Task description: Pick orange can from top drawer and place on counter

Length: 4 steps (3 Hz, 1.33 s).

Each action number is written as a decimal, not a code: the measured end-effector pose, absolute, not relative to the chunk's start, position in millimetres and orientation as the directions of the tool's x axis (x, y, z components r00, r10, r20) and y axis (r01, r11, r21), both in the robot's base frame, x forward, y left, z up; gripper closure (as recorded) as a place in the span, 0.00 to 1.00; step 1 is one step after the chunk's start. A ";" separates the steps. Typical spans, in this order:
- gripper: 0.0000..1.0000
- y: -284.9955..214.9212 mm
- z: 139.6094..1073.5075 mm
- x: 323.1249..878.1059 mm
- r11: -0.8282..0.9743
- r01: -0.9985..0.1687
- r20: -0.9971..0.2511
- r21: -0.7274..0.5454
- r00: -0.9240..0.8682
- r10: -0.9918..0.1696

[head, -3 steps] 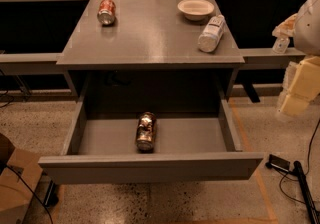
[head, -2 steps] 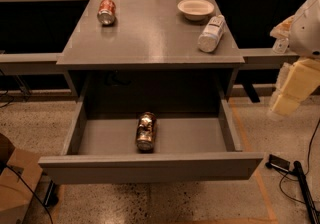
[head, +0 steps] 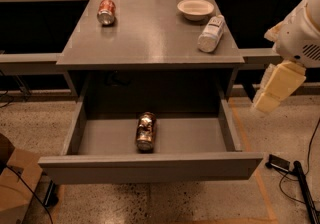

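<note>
The orange can [head: 145,131] lies on its side in the middle of the open top drawer [head: 150,167], its silver end toward the front panel. The grey counter [head: 150,38] is above the drawer. My gripper [head: 266,101] hangs at the right edge of the view on the white arm [head: 300,33], outside the drawer's right wall and above floor level. It is well to the right of the can and touches nothing.
On the counter lie a red-and-white can [head: 106,12] at the back left, a white bowl [head: 195,8] at the back right, and a white bottle [head: 210,34] on its side near the right edge. A cardboard box [head: 15,188] sits on the floor at the lower left, and cables [head: 295,173] lie at the lower right.
My arm and gripper have moved left, closer to the drawer's right side. The can and the items on the counter have not moved.
</note>
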<state>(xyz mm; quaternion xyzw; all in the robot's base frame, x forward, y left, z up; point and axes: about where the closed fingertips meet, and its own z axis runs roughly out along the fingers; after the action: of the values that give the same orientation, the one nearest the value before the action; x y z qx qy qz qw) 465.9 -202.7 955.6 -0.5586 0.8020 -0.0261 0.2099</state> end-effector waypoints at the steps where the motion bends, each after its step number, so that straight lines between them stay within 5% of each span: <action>1: 0.00 -209.2 950.7 467.5 0.398 -0.877 -0.273 -0.270 -0.326 -0.905; 4: 0.00 -130.3 809.0 509.5 0.716 -0.692 -0.432 0.092 -0.676 -0.597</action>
<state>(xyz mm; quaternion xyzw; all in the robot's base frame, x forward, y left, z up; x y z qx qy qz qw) 509.5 -130.3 809.0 -0.3555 0.9068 0.1250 0.1891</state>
